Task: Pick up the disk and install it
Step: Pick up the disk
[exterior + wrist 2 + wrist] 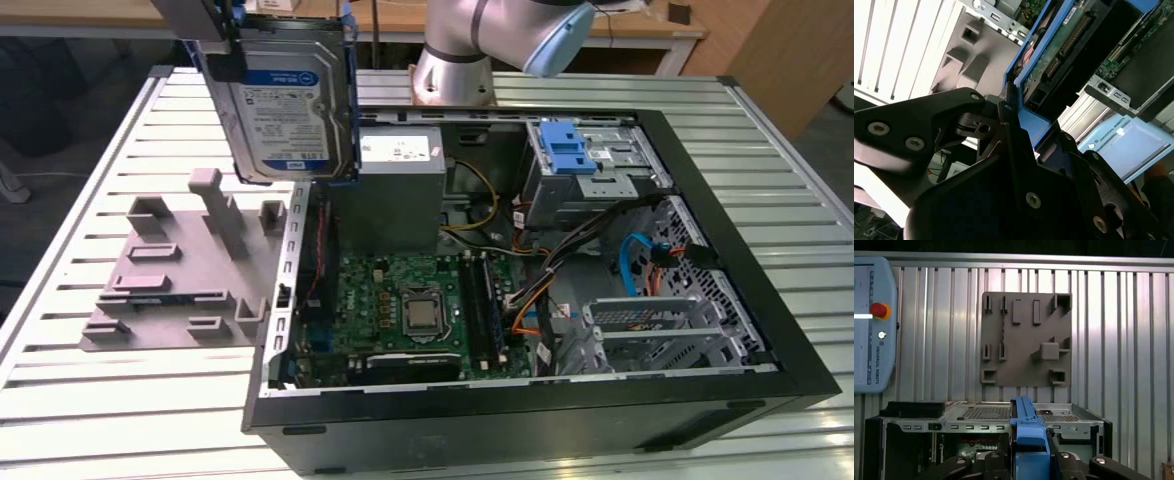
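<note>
The claw is clamped on the disk, with one finger on each side of its blue carrier. The disk hangs upright, clear of the surface, above the side wall of the open computer case. Just beside the case, the grey fixture plate lies toward the surface edge on the exterior view's left.

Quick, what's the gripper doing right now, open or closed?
Gripper: jaws closed on the disk, holding it in the air.
</note>
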